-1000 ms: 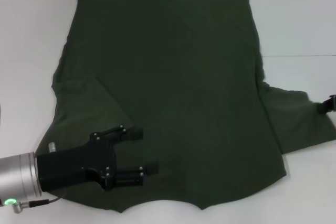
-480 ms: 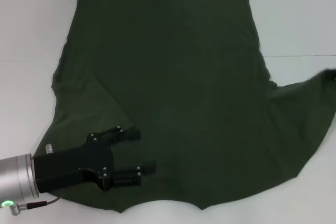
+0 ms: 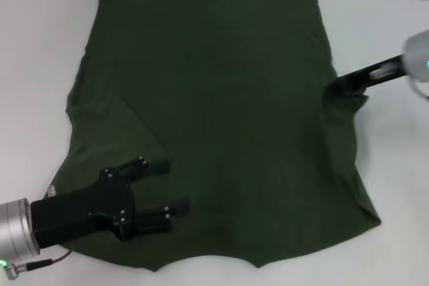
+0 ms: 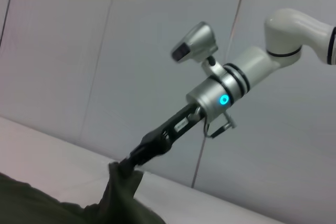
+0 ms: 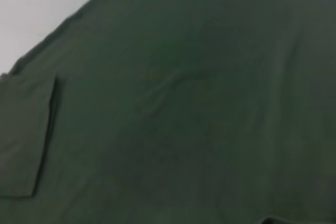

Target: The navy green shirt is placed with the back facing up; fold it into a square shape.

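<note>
The navy green shirt [image 3: 221, 105] lies spread flat on the white table, its left sleeve folded in over the body [image 3: 110, 132]. Over the shirt's near left corner my left gripper [image 3: 172, 185] hovers open, holding nothing. My right gripper [image 3: 333, 89] is shut on the shirt's right sleeve and holds it lifted at the body's right edge, so the cloth hangs in a ridge below it. In the left wrist view the right gripper [image 4: 129, 162] pinches a raised peak of the shirt [image 4: 118, 195]. The right wrist view looks down on the shirt [image 5: 199, 103] and its folded sleeve [image 5: 23, 135].
The white table [image 3: 40, 45] shows bare on all sides of the shirt. A seam line crosses the table at the right [image 3: 395, 108]. A grey panelled wall [image 4: 79, 51] stands behind the table.
My right gripper has come in from the right edge, lifting the right sleeve up and toward the shirt's body. The left arm has drawn back slightly toward the lower left.
</note>
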`<action>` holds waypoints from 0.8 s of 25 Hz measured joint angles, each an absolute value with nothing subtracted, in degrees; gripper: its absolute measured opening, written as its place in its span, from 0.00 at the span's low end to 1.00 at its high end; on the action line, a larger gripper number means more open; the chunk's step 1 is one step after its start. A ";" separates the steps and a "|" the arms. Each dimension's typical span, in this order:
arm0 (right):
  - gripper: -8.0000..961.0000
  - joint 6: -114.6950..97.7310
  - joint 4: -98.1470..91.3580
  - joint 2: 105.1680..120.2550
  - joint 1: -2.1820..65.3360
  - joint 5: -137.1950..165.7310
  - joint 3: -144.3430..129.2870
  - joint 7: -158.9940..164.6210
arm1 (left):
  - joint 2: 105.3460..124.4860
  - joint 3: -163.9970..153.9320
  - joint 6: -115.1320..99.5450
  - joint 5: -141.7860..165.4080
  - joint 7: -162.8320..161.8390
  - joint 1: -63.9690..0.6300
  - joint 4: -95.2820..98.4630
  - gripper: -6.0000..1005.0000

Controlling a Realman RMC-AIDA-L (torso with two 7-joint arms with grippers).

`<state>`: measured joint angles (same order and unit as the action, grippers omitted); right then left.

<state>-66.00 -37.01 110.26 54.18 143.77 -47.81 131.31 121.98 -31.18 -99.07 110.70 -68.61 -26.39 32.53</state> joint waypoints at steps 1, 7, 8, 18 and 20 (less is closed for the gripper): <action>0.02 -65.17 -36.11 110.92 55.15 144.42 -48.91 132.81 | 121.99 -31.03 -99.25 110.68 -68.62 -26.35 32.52 0.92; 0.10 -63.47 -29.83 114.18 60.90 144.92 -50.35 135.23 | 122.03 -30.14 -99.92 110.67 -68.39 -25.91 32.62 0.92; 0.17 -63.83 -29.42 114.77 61.49 144.85 -50.26 135.91 | 122.05 -30.12 -99.92 110.67 -68.35 -25.87 32.62 0.92; 0.51 -61.72 -30.65 113.89 58.35 143.07 -47.49 137.15 | 122.08 -30.16 -99.95 110.64 -68.23 -26.02 32.54 0.92; 0.56 -61.60 -31.73 113.30 55.60 138.91 -45.53 134.00 | 122.07 -30.14 -99.94 110.64 -68.23 -26.01 32.53 0.92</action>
<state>-61.60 -31.73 113.30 55.60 138.91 -45.53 134.00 122.07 -30.14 -99.94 110.64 -68.23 -26.01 32.53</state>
